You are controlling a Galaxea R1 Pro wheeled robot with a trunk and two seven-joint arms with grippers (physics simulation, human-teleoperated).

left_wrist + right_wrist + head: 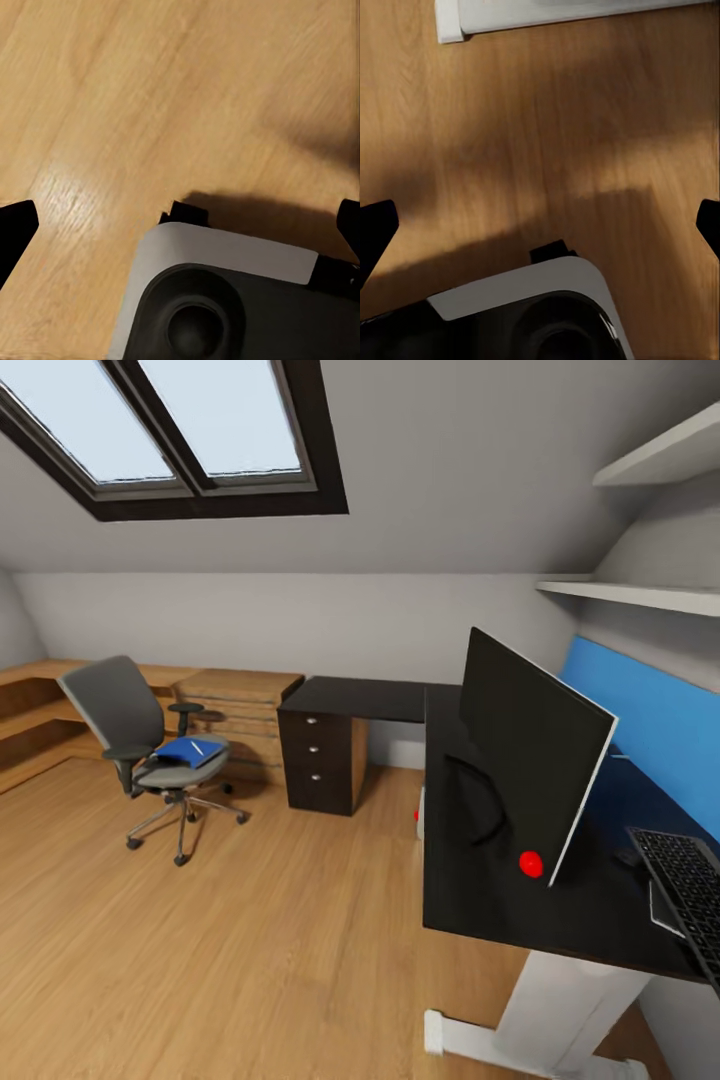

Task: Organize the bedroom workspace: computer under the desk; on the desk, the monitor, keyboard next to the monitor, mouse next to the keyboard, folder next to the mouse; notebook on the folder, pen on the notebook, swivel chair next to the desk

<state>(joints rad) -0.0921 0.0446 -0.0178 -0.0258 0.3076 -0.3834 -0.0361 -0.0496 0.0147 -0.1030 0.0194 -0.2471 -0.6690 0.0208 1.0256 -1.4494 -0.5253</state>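
Note:
The swivel chair (130,745) stands on the wood floor at the left, apart from the desk (390,700). On its seat lies the blue folder (190,751) with the thin white pen (196,746) on top. I cannot make out the notebook. The black monitor (535,760) stands tilted on the desk's near wing, and the keyboard (690,890) lies to its right at the picture's edge. Under the desk a sliver of the pale computer (421,812) shows with its red light. My left gripper (180,225) and right gripper (540,225) are open over bare floor.
A black drawer unit (322,760) holds up the desk's far end, with a wooden dresser (240,710) to its left. The white desk leg (560,1000) and its foot (547,15) are close by. A blue wall panel (650,720) and shelves (650,595) are at the right.

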